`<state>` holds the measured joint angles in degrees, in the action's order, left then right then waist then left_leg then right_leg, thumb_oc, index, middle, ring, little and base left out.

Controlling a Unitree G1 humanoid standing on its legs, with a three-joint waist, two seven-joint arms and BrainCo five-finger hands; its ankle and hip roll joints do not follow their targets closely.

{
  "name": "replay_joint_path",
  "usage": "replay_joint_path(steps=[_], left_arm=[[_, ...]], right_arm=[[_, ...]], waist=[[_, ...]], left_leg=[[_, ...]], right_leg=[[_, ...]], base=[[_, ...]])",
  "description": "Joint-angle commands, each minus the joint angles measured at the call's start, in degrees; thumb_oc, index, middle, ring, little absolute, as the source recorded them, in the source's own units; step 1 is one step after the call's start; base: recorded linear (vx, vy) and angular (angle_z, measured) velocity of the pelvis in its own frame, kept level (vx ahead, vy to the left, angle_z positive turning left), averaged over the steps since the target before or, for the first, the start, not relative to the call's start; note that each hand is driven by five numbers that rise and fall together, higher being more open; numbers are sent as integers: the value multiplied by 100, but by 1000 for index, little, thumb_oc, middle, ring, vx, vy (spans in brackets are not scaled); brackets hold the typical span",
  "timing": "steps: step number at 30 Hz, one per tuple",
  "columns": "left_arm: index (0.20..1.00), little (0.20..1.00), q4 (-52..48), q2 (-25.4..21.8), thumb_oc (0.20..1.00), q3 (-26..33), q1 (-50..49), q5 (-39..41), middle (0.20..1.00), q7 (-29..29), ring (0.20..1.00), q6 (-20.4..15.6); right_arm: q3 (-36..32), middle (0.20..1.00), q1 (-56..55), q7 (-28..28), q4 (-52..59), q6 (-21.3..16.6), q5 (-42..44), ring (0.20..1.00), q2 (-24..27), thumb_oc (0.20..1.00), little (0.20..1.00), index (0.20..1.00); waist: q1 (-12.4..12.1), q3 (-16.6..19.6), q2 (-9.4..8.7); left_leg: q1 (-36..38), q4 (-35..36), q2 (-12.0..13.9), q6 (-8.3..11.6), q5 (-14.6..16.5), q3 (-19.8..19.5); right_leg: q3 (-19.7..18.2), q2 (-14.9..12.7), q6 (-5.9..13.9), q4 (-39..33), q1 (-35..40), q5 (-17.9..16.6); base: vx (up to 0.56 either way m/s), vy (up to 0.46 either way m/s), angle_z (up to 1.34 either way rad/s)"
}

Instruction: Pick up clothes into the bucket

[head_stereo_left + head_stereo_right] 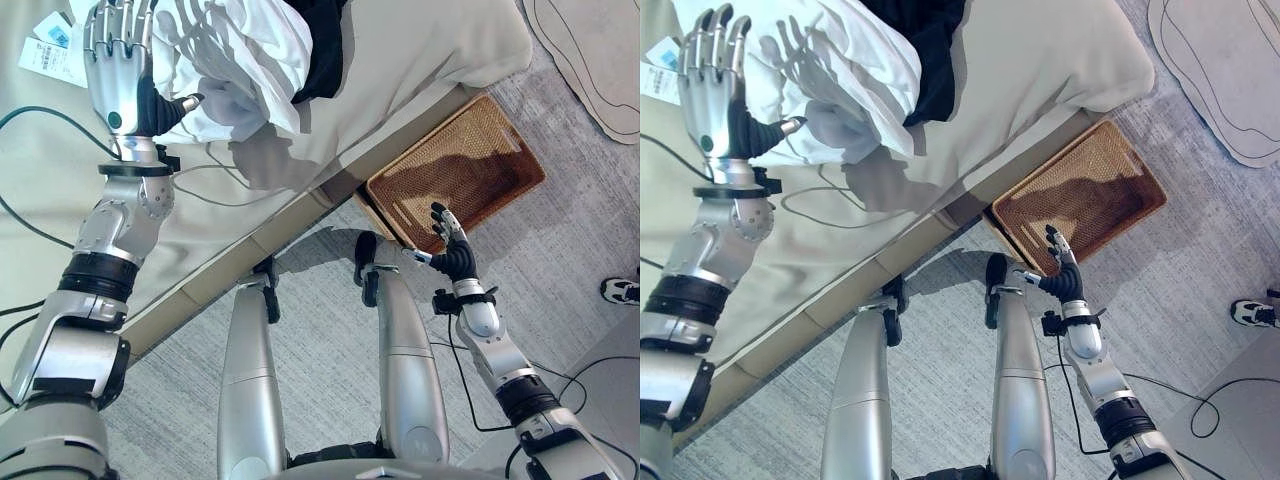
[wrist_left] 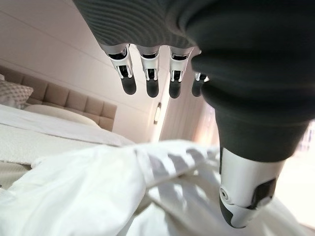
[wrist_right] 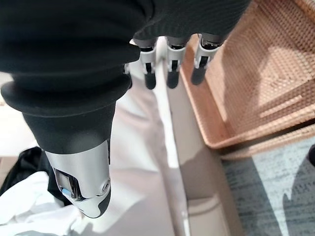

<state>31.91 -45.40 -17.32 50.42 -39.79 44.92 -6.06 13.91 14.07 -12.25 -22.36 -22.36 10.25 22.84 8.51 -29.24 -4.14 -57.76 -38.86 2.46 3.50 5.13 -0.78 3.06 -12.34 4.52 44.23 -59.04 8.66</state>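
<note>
- The wicker basket stands empty on the floor beside the bed; nothing is put in yet.
- The white garment and a black garment lie on the bed.
- The left hand is just beside the white garment, fingers straight and apart, holding nothing.
- The right hand hangs near the basket, fingers relaxed, empty.
- All the picking is, I think, left to do.

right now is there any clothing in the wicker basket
No, the wicker basket holds nothing; the white garment lies on the bed.
</note>
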Motion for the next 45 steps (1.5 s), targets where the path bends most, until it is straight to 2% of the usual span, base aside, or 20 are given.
replay_joint_path(steps=[1,7,16,17,18,19,20,27,34,38,40,44,45], left_arm=[[1000,1000,577,-167,1000,-298,361,-140,1000,-3,1000,29],[1000,1000,1266,-321,1000,-918,936,36,1000,-494,1000,-80],[1000,1000,2332,-210,1000,-1583,1568,317,1000,-1156,1000,-14],[815,815,2377,-192,815,-1597,1576,349,815,-1213,815,-19],[589,589,2419,-196,589,-1620,1594,343,589,-1255,589,-12],[489,489,2397,-194,489,-1615,1598,336,489,-1257,489,-17],[200,200,2355,-206,200,-1582,1557,355,200,-1288,200,-40],[200,200,1844,-332,200,-1280,1114,320,200,-1352,200,-175],[200,200,1265,-327,200,-887,576,325,200,-1344,200,-304],[200,200,662,-227,200,-383,-151,350,200,-1365,200,-463],[200,200,288,-22,200,-41,-641,383,200,-1369,200,-569],[200,200,-13,164,200,227,-1118,445,200,-1424,200,-683],[200,200,-275,271,200,373,-1430,499,200,-1463,200,-807]], right_arm=[[15,1000,-330,98,326,-404,158,1000,49,1000,1000,1000],[96,1000,-245,180,351,-432,201,1000,88,1000,1000,1000],[93,1000,-169,188,329,-400,222,1000,102,1000,1000,1000],[81,1000,-184,198,323,-399,244,1000,99,1000,1000,1000],[76,1000,-200,212,322,-396,257,1000,99,1000,1000,1000],[75,1000,-212,222,324,-392,257,1000,97,1000,1000,1000],[67,1000,-236,244,332,-389,266,1000,97,1000,1000,1000],[22,1000,-293,290,276,-375,236,1000,44,1000,1000,1000],[12,1000,-319,307,243,-369,185,1000,0,1000,1000,1000],[-43,1000,-339,256,178,-318,70,1000,-23,1000,1000,1000],[-132,1000,-335,210,106,-275,13,1000,-60,1000,1000,1000],[-220,1000,-339,165,46,-230,-43,1000,-73,1000,1000,1000],[-271,1000,-335,160,31,-195,-61,1000,-90,1000,1000,1000]], waist=[[107,720,35],[189,818,59],[274,881,77],[285,897,75],[291,909,75],[294,917,76],[293,932,85],[237,1026,126],[151,1069,153],[38,1070,157],[-51,1091,162],[-118,1120,172],[-180,1171,180]], left_leg=[[-369,-167,-77,-84,93,-81],[-497,-83,-65,-69,22,-66],[-625,-16,-29,-56,-77,-14],[-637,-7,-23,-59,-81,-11],[-641,0,-25,-60,-82,-4],[-646,-2,-22,-58,-82,-3],[-647,11,-16,-54,-85,7],[-531,177,-13,-36,-125,21],[-37,560,-33,-28,-200,31],[533,974,-46,4,-288,46],[989,1277,-74,-7,-334,43],[1529,1597,-107,-1,-393,-1],[1852,1780,-120,0,-423,-36]], right_leg=[[-433,-93,415,-785,-45,-669],[-453,-70,431,-930,-146,-761],[-541,-44,474,-1050,-302,-901],[-546,-37,475,-1055,-322,-912],[-557,-30,477,-1062,-330,-920],[-558,-32,478,-1064,-331,-921],[-561,-31,480,-1075,-335,-929],[-498,-52,486,-1224,-210,-954],[-403,-87,502,-1536,266,-996],[-311,-117,525,-1895,825,-1060],[-250,-156,550,-2132,1275,-1092],[-134,-197,567,-2441,1852,-1129],[-77,-218,568,-2610,2205,-1141]], base=[[0,0,0],[0,0,0],[-3,5,-3],[1,-3,-3],[0,0,0],[0,0,0],[0,0,0],[0,0,0],[1,-4,1],[9,-4,-1],[53,-11,1],[75,-23,10],[72,-25,15]])
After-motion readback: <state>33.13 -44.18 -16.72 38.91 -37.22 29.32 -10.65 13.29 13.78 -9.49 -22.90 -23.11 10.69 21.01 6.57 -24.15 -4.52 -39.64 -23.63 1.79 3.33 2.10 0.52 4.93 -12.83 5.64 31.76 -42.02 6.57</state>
